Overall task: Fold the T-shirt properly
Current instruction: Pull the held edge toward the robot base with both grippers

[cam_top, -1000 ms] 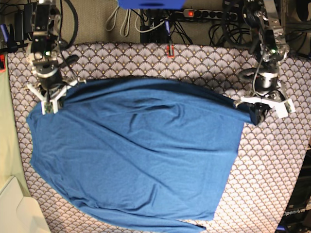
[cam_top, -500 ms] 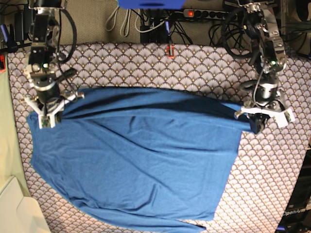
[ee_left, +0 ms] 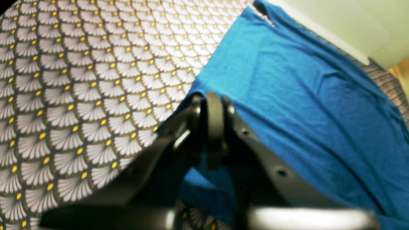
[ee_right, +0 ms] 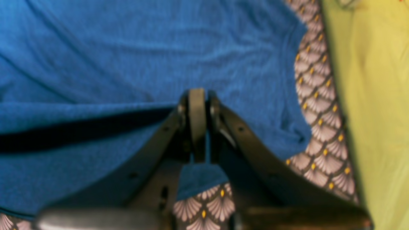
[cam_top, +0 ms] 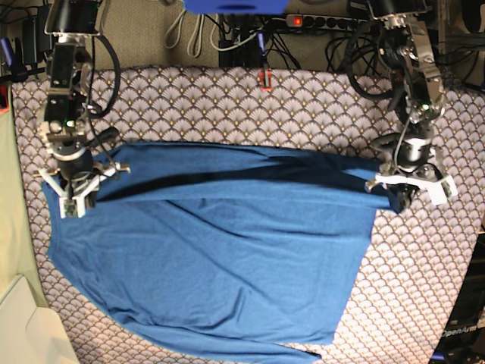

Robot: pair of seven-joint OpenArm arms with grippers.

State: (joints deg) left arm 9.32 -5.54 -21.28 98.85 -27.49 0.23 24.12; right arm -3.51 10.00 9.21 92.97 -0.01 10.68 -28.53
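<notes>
The blue T-shirt lies spread across the table, its far edge lifted and stretched taut between both arms. My left gripper is on the base view's right, shut on the T-shirt's far right corner. In the left wrist view that gripper pinches a bunched fold of the T-shirt. On the base view's left, my right gripper is shut on the far left corner. The right wrist view has the gripper clamped on a folded-over edge of the T-shirt, with a dark gap under the fold.
A grey scallop-patterned tablecloth covers the table. Cables and a power strip run along the far edge. A pale green surface borders the left side, with a cream box at the near left corner.
Both grippers have carried the shirt's far edge toward the near side, by a small step each half second. The lifted fold now overlaps more of the shirt's body.
</notes>
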